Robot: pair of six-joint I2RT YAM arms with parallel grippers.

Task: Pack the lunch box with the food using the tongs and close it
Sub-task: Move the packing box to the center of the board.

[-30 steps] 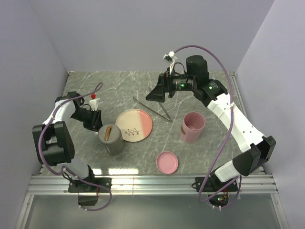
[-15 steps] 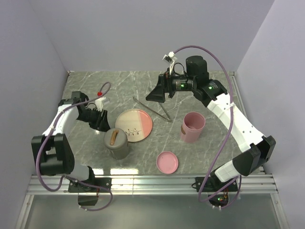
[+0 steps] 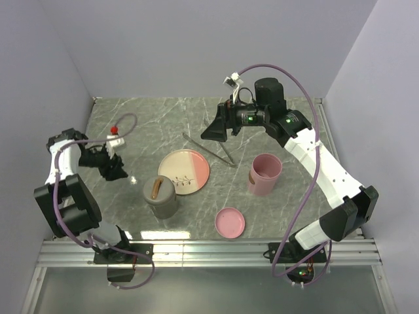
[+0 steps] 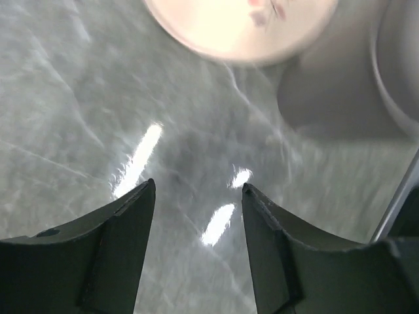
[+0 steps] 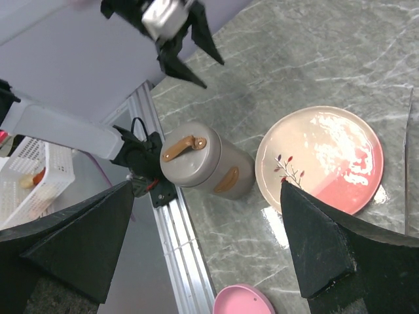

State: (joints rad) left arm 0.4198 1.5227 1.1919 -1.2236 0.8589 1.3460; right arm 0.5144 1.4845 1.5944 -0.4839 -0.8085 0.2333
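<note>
Far left on the grey marbled table (image 3: 131, 124), the left end effector (image 3: 115, 171) hangs low over bare stone with its dark fingers (image 4: 124, 229) released, apart, and nothing between them; its own camera, somewhat blurred, shows only the table surface in the gap. Just to its right stands a grey cylindrical container (image 3: 160, 197), upright, with its lid on and a brown strap handle (image 3: 156, 188) across the top. It is clear of the end effector and close beside the near-left edge of the round cream-and-pink plate (image 3: 184, 171), though whether they touch cannot be told. Behind the plate's far-right side lie the long thin silver metal tongs (image 3: 213, 149), flat on the table in a narrow V, apart from both arms. Above their far end the right end effector (image 3: 211, 133) hovers, spread wide and grasping nothing, pointing down toward the plate and grey container. Nearer the front, a flat round pink lid (image 3: 230, 222) rests on the table, and right of the plate stands an open pink cup-shaped container (image 3: 265, 173), upright, with a brown tab on its side
</note>
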